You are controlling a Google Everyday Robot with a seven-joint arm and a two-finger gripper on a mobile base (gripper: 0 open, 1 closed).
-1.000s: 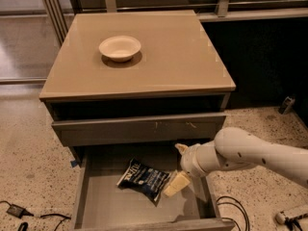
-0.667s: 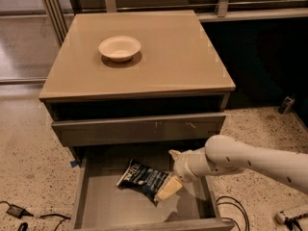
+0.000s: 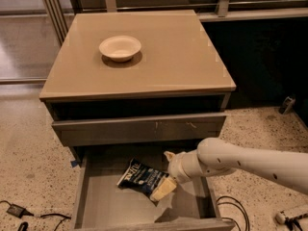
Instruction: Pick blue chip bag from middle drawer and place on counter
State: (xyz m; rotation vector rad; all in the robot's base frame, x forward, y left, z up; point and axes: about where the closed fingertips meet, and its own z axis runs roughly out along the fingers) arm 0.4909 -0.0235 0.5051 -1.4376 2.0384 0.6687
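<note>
Tool (image 3: 166, 173): down inside the drawer (image 3: 103, 207), right of centre, at the right end of the bag (image 3: 138, 175). Spread apart, clamped on nothing. Pale lower finger (image 3: 162, 189) overlaps the bag's right corner; upper fingertip (image 3: 169, 155) pokes up just behind the bag's far edge. Cannot tell whether either one touches the bag or only hangs over it.

Bag: lies on the drawer bottom, about the middle, turned at a slant from upper left to lower right. Dark navy, crinkled, white lettering toward the left end.

Drawer: pulled out wide, the middle one in the cabinet. Grey flat bottom, low sides. Dark shadow on the bottom, right of the bag, under the arm.

Arm (image 3: 250, 162): white and thick. Comes in from the right edge, slopes down and left across the drawer's right wall.

Upper drawer front (image 3: 139, 128): shut, directly above the open drawer. Pale scratches right of centre. Dark gap between it and the desk.

Desk (image 3: 178, 61): glossy tan top with a thin edge. Carries a pale bowl (image 3: 120, 47), upright, left of centre toward the rear, well apart from tool and bag.

Floor (image 3: 29, 148): speckled. Black cables (image 3: 237, 210) near the drawer's right front corner. Dark plug (image 3: 17, 211) with its lead at lower left. Scrap of blue tape (image 3: 74, 163) at the cabinet's left side.
</note>
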